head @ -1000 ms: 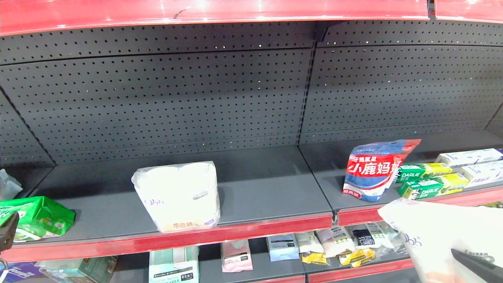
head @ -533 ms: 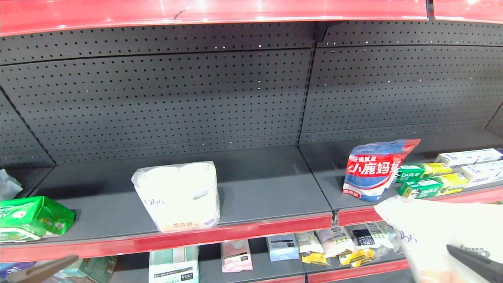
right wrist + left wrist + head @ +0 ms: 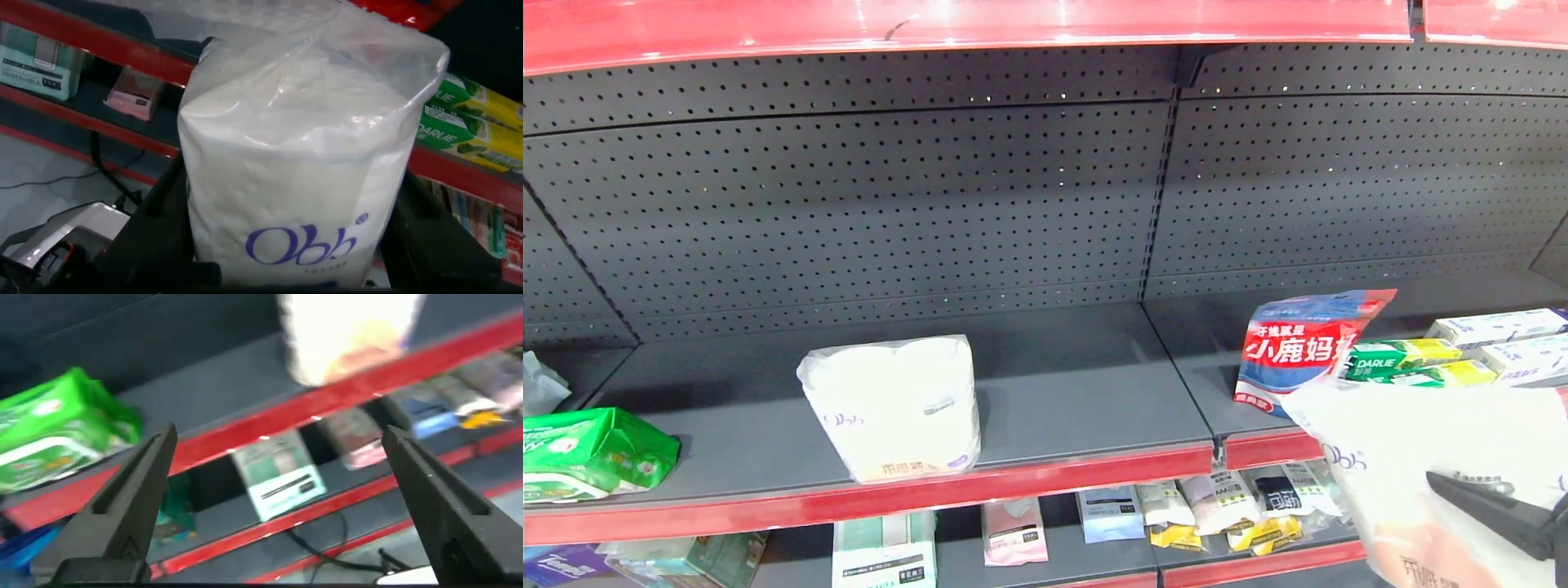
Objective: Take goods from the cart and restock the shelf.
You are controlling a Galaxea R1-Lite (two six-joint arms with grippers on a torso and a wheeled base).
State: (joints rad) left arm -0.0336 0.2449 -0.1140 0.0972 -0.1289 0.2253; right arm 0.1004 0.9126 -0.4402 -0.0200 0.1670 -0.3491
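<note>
Restocking looks partway done: one white pack (image 3: 890, 408) stands on the shelf (image 3: 1078, 384), right fingers (image 3: 1478, 506) grip a second pack (image 3: 294, 163) not yet shelved, left fingers (image 3: 131, 506) spread empty.

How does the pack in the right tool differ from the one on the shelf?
The held pack is clamped in the right tool, off the shelf; the shelved pack stands free on it. The held pack is at the robot's right, the shelved pack nearer the middle. Both: white, plastic-wrapped.

A shop: red-edged pegboard shelf (image 3: 1054, 392) stocked with boxed toothpaste (image 3: 1401, 357).
</note>
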